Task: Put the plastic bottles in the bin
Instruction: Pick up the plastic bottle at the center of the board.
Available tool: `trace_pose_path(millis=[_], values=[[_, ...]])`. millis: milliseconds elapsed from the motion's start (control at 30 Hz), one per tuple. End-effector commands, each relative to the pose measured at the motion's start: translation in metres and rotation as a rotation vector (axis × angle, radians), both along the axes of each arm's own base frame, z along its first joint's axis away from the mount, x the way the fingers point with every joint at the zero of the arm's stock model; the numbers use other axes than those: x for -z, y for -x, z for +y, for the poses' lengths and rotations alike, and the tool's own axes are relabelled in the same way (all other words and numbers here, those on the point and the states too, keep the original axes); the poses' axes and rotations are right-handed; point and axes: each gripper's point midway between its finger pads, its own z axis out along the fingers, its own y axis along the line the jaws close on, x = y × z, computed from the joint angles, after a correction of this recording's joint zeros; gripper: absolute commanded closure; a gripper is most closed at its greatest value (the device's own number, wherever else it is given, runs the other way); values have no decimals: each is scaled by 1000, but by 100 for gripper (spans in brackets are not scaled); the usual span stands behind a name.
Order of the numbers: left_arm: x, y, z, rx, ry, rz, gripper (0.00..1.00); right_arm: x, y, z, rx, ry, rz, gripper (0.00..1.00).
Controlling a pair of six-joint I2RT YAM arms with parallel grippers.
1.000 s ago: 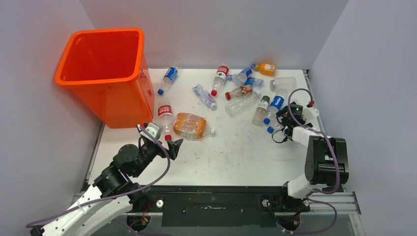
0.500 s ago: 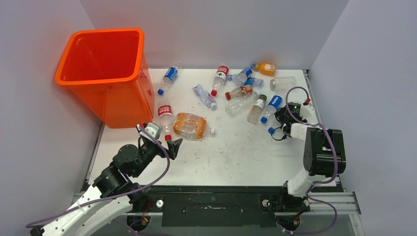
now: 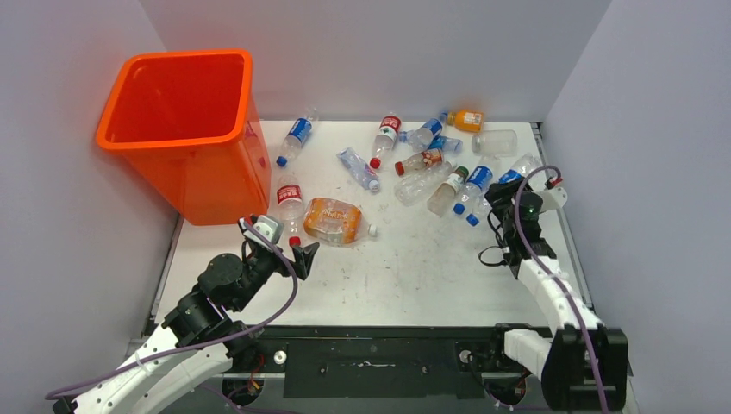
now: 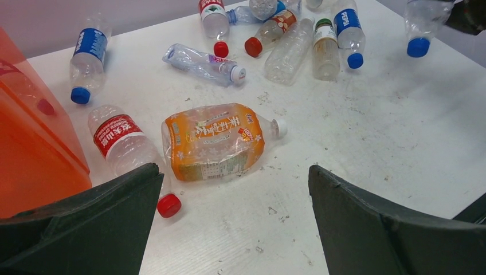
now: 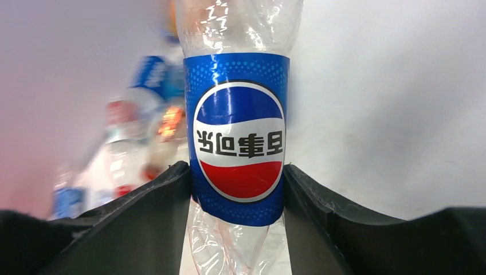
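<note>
Now the right claw point(image 5: 236, 172) is pinching a blue-labelled bottle point(image 5: 239, 137) at the table's point(image 3: 414, 259) right edge, likely needing a centred hold before crossing to the far-left bin point(image 3: 177, 129); the left claw point(image 4: 233, 173) is hanging wide open, empty.

Orange bin point(image 3: 185, 55) is standing upright, far left; bottles point(image 3: 385, 135) are lying scattered, 1 blue-labelled bottle point(image 5: 239, 137) being pinched by right hand point(image 5: 237, 182).
</note>
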Motion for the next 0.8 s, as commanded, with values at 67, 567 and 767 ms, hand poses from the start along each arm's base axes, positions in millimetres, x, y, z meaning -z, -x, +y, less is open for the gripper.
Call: trace_pose_path(millis=[67,567,767], values=[[-21,0,1,-12,74,-32,1,-115,41,94,-375,-75,-412,56],[-97,80,-87,657,872,62,4,-208,201,264,-1136,-373,-920,57],[-82,83,-121,726,806,143,4,-213,232,301,-1177,-365,-983,58]])
